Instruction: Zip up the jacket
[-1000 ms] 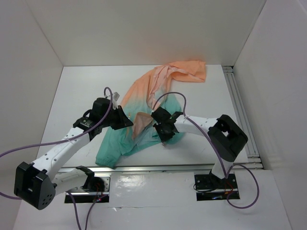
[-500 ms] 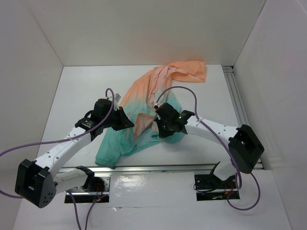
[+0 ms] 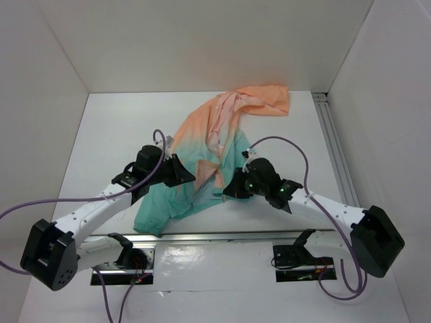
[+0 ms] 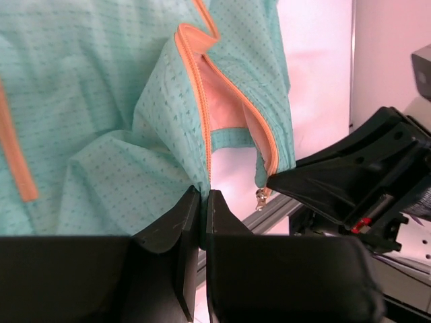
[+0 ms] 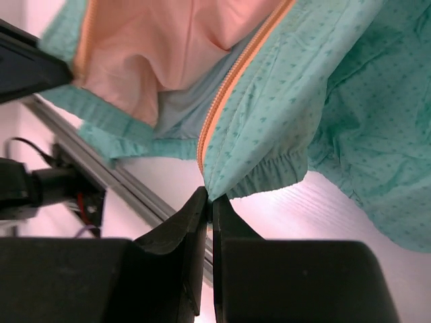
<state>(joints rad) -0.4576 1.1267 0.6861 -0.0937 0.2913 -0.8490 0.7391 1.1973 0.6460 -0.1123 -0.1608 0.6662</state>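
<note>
The jacket [image 3: 202,145] lies crumpled across the table, peach-orange at the far end, teal-green near the arms. My left gripper [image 3: 190,177] is shut on the teal hem at the bottom of one orange zipper edge [image 4: 200,114]. My right gripper [image 3: 229,191] is shut on the hem at the bottom of the other zipper edge [image 5: 232,84]. In the left wrist view a metal zipper pull [image 4: 259,196] hangs at the bottom of the far zipper edge, next to the right gripper's black fingers [image 4: 316,178]. An orange pocket zip [image 4: 13,155] shows at the left.
An aluminium rail [image 3: 202,235] runs along the table's near edge, close under both grippers. A second rail [image 3: 335,158] runs along the right side. White walls enclose the table on three sides. Purple cables loop off both arms.
The right arm has swung out and stretched to the right and nearer, its gripper lifting the hem. The left gripper has shifted right, toward it.
</note>
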